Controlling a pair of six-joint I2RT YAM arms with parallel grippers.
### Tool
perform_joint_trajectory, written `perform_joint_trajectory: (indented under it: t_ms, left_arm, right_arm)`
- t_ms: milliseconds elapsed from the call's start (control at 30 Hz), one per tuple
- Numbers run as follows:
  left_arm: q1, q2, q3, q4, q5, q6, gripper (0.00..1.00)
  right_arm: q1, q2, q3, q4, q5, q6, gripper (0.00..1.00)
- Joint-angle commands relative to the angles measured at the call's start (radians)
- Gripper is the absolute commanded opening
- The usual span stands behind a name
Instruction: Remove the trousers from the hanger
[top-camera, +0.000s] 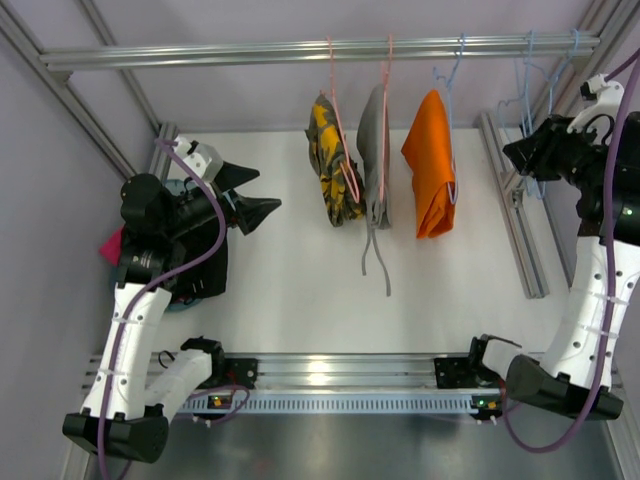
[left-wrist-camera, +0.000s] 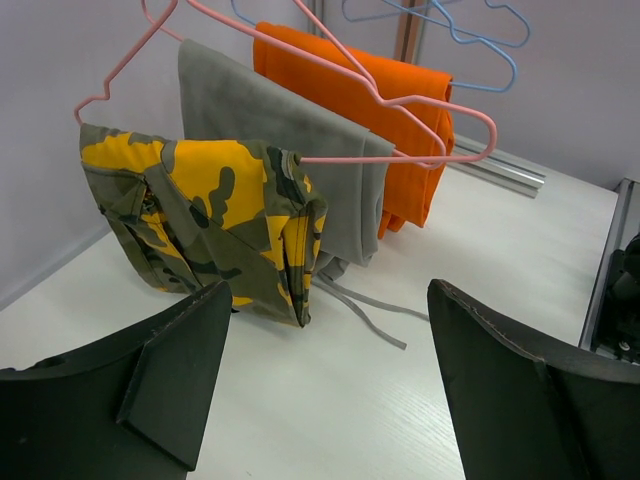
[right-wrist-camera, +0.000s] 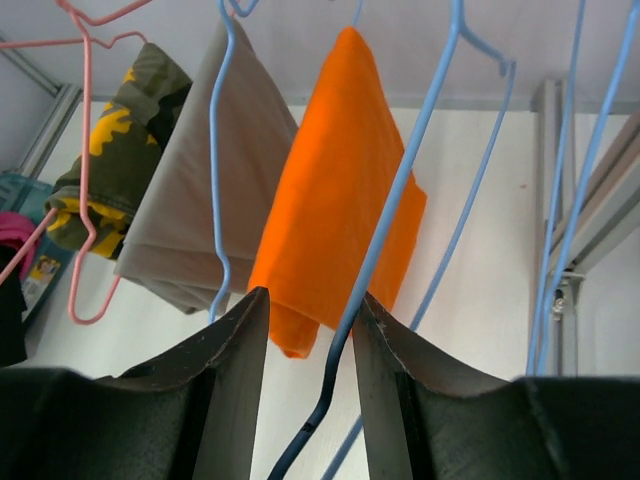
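Note:
A magenta-pink pair of trousers (top-camera: 110, 246) and a black pair (top-camera: 207, 272) lie on the table at the left, mostly hidden under my left arm. Their edges also show in the right wrist view, pink (right-wrist-camera: 12, 245) and black (right-wrist-camera: 10, 325). My left gripper (top-camera: 268, 190) is open and empty, well above the table and pointing at the hanging clothes (left-wrist-camera: 330, 290). My right gripper (top-camera: 512, 155) is raised among empty blue hangers (top-camera: 530, 90). It is partly closed, with one blue hanger wire (right-wrist-camera: 400, 190) passing between its jaws (right-wrist-camera: 312, 295) against the right finger.
Three pairs hang from the top rail (top-camera: 320, 48): camouflage (top-camera: 333, 160) on a pink hanger (left-wrist-camera: 110, 80), grey (top-camera: 373, 150) with a drawstring trailing on the table, and orange (top-camera: 432, 165). Metal frame rails (top-camera: 510, 200) run along the right side and front.

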Motion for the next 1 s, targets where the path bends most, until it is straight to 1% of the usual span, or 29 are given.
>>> perform_joint_trajectory:
  t_ms: [0,100,233,267,300,367,400,433,467,500,533,600,667,700,733,767,800,833,867,900,933,967]
  left_arm:
    - [-0.004,-0.005,-0.003,0.052,-0.002,-0.009,0.85]
    - [-0.004,-0.008,-0.009,0.052,-0.004,-0.008,0.86]
    - [-0.004,-0.012,-0.02,0.052,-0.021,-0.014,0.86]
    - [-0.004,-0.012,-0.021,0.052,-0.028,-0.02,0.86]
    - [-0.004,-0.014,-0.026,0.052,-0.033,-0.025,0.87]
    - [-0.004,-0.019,-0.034,0.05,-0.041,-0.043,0.89]
    - [-0.004,-0.019,-0.037,0.046,-0.054,-0.048,0.89]
    - [-0.004,-0.017,-0.035,0.028,-0.059,-0.054,0.94]
    - [-0.004,-0.015,-0.034,0.012,-0.064,-0.054,0.95]
    - [-0.004,-0.012,-0.031,0.0,-0.068,-0.055,0.97]
    - [-0.004,-0.012,-0.029,-0.015,-0.088,-0.06,0.98]
    - [-0.004,-0.003,-0.012,-0.08,-0.13,-0.068,0.98]
    - [-0.004,0.036,0.02,-0.161,-0.162,-0.071,0.98]
    - [-0.004,0.064,0.046,-0.266,-0.18,-0.072,0.98]
    - [-0.003,0.089,0.102,-0.32,-0.221,-0.08,0.98]
    - [-0.003,0.151,0.139,-0.374,-0.239,-0.08,0.98]
    - [-0.003,0.182,0.175,-0.494,-0.257,-0.08,0.98]
    - [-0.003,0.213,0.246,-0.547,-0.283,-0.069,0.98]
    - [-0.003,0.247,0.277,-0.604,-0.335,-0.06,0.98]
    - [-0.001,0.288,0.299,-0.643,-0.372,-0.058,0.98]
    - [0.0,0.297,0.313,-0.682,-0.404,-0.072,0.98]
    - [0.006,0.297,0.324,-0.689,-0.418,-0.069,0.98]
  right_arm:
    - [-0.036,-0.063,-0.027,-0.008,-0.017,-0.042,0.1]
    - [-0.054,-0.081,-0.039,-0.028,-0.028,-0.041,0.27]
    - [-0.068,-0.106,-0.036,-0.059,-0.011,-0.042,0.41]
    - [-0.068,-0.11,-0.032,-0.06,-0.001,-0.041,0.47]
    - [-0.068,-0.119,-0.027,-0.063,0.016,-0.041,0.57]
    - [-0.069,-0.129,-0.01,-0.08,0.027,-0.041,0.67]
    - [-0.069,-0.13,-0.004,-0.085,0.029,-0.041,0.76]
    - [-0.069,-0.136,0.01,-0.096,0.032,-0.041,0.79]
    - [-0.069,-0.139,0.016,-0.103,0.032,-0.042,0.82]
    - [-0.069,-0.141,0.024,-0.106,0.038,-0.042,0.87]
    - [-0.069,-0.15,0.028,-0.106,0.042,-0.042,0.9]
    - [-0.069,-0.164,0.044,-0.11,0.07,-0.041,0.96]
    - [-0.069,-0.172,0.065,-0.117,0.072,-0.056,0.98]
    - [-0.069,-0.173,0.073,-0.126,0.04,-0.077,1.0]
    - [-0.069,-0.169,0.091,-0.137,0.006,-0.086,0.99]
    - [-0.069,-0.161,0.1,-0.152,-0.081,-0.105,0.99]
    - [-0.069,-0.15,0.111,-0.172,-0.126,-0.111,0.99]
    - [-0.069,-0.129,0.119,-0.204,-0.169,-0.113,0.99]
    - [-0.068,-0.12,0.117,-0.215,-0.239,-0.111,0.99]
    - [-0.068,-0.112,0.111,-0.217,-0.266,-0.101,0.99]
    - [-0.068,-0.116,0.076,-0.168,-0.296,-0.082,1.0]
    - [-0.068,-0.124,0.05,-0.127,-0.347,-0.017,0.99]
